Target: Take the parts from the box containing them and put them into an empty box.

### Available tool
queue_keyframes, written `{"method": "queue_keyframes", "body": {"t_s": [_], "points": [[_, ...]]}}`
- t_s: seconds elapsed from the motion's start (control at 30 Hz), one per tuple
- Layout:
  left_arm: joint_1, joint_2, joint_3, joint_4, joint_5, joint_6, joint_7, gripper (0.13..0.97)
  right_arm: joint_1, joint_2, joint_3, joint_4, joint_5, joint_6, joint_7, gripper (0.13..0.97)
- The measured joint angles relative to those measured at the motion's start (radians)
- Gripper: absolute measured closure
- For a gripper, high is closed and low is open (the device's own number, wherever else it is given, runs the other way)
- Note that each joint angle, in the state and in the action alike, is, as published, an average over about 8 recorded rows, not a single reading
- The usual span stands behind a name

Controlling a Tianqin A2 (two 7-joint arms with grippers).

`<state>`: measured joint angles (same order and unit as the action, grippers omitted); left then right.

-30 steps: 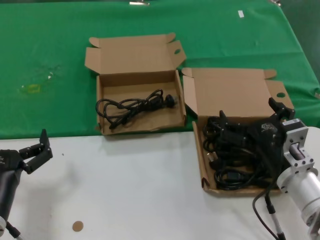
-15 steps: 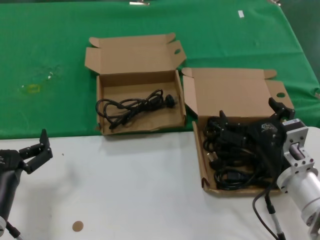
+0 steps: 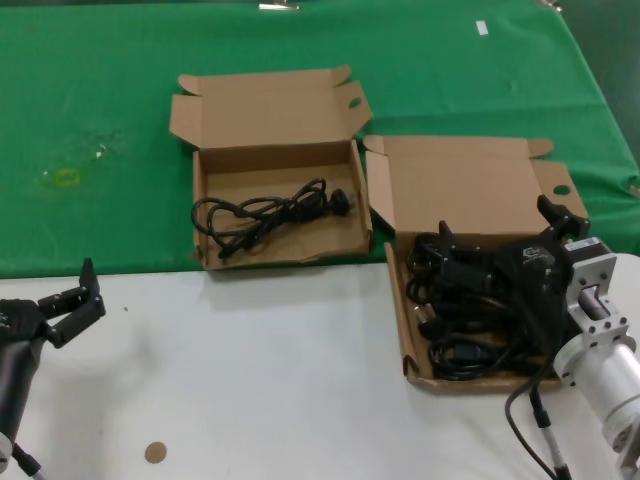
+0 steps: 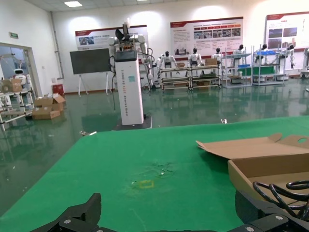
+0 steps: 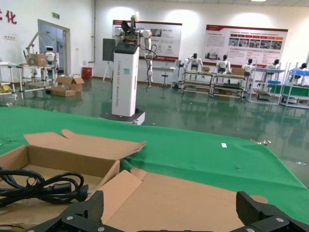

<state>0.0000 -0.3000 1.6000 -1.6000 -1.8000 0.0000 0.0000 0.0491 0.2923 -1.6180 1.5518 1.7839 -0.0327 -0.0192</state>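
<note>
Behind both wrist views, a hall; only head view shows right tool (image 3: 505, 240) spread over parts (image 3: 465, 310).

Upright lids (image 3: 468, 185) wall both boxes' far sides; near sides open.

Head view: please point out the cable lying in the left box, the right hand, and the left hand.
cable (image 3: 262, 212), head view, middle of its coil
right hand (image 3: 497, 235), head view, between its fingertips
left hand (image 3: 90, 292), head view, between its fingertips

Little legible text anywhere. Wall posters (image 5: 246, 39) far beyond the right pincer (image 5: 169, 212) carry print too small to read; red characters (image 5: 8, 16) on the wall include a readable 化.
</note>
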Motion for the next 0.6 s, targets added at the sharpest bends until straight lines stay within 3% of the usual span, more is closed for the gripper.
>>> {"method": "queue_keyframes", "body": {"t_s": [0.6], "points": [[0.0,0.0,0.0,0.0,0.0,0.0,0.0,0.132,0.0,0.0,0.0,0.0,0.0,0.0,0.0,0.129]]}}
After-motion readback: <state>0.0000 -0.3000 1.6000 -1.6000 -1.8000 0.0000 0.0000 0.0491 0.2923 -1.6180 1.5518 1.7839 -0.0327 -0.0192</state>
